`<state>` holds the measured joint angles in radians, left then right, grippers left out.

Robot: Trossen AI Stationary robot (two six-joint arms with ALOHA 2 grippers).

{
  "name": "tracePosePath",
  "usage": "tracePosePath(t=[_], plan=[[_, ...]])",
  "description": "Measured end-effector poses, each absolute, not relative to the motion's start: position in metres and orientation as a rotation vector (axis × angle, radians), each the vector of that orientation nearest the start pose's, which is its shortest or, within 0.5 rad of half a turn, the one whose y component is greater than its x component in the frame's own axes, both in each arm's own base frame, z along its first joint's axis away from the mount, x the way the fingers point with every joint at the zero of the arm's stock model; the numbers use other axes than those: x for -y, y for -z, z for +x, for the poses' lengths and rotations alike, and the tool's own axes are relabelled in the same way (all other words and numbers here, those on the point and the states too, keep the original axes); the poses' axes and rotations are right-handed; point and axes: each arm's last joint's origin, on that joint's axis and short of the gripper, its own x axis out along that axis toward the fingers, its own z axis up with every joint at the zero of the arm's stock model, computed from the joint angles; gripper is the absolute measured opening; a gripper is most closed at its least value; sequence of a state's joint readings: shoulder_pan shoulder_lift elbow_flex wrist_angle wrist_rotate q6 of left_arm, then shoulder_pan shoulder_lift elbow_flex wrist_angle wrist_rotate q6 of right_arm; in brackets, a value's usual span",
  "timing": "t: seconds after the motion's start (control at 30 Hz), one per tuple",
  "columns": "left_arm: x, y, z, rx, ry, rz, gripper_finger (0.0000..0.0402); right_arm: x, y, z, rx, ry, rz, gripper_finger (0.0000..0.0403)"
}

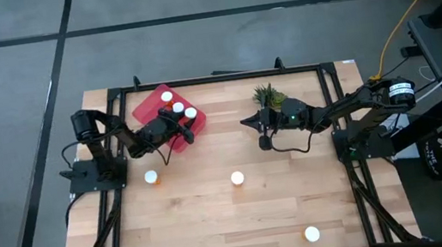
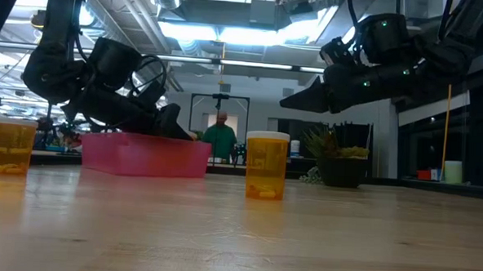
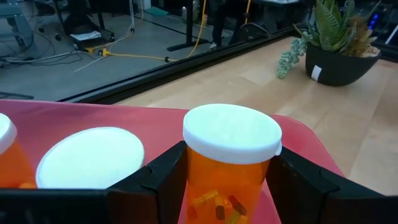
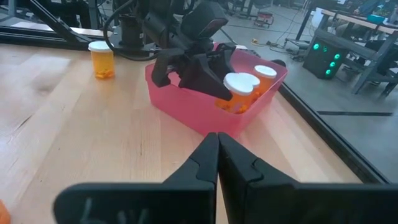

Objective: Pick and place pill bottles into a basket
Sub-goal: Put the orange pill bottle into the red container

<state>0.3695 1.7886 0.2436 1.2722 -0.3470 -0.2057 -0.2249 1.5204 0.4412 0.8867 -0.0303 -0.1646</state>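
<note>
Where the basket (image 3: 292,134) sits, left pincer (image 3: 227,180) straddles a pill bottle (image 3: 230,162)

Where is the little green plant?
In the high view, the potted plant stands near the table's far edge, right of the red basket, beside the shut right gripper.

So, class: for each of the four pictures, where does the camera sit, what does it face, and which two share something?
High: overhead, facing down on the table; both arms show.
Low: tabletop height, facing the room; both arms overhead.
Left wrist: behind the left hand, gripping a bottle in the basket.
Right wrist: behind the shut right hand, facing the basket.
Shared: both wrist views show that bottle.
</note>
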Motion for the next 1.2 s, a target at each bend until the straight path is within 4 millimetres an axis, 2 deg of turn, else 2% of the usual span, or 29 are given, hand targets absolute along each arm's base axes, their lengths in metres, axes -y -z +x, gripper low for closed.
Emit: tracePosePath(t=[0.47, 0.87, 1.2], plan=[[-0.0938, -0.0912, 0.2150, -0.209, -0.741, -0.219, 0.0192, 0.0594, -0.1610, 0.2635, -0.207, 0.177, -0.140, 0.0011], [-0.0938, -0.0909, 0.2148, -0.205, -0.746, -0.232, 0.0225, 0.0594, -0.1610, 0.2635, -0.207, 0.178, -0.140, 0.0011], [-0.0938, -0.0907, 0.2147, -0.203, -0.748, -0.239, 0.0230, 0.0594, -0.1610, 0.2635, -0.207, 0.178, -0.140, 0.0011]])
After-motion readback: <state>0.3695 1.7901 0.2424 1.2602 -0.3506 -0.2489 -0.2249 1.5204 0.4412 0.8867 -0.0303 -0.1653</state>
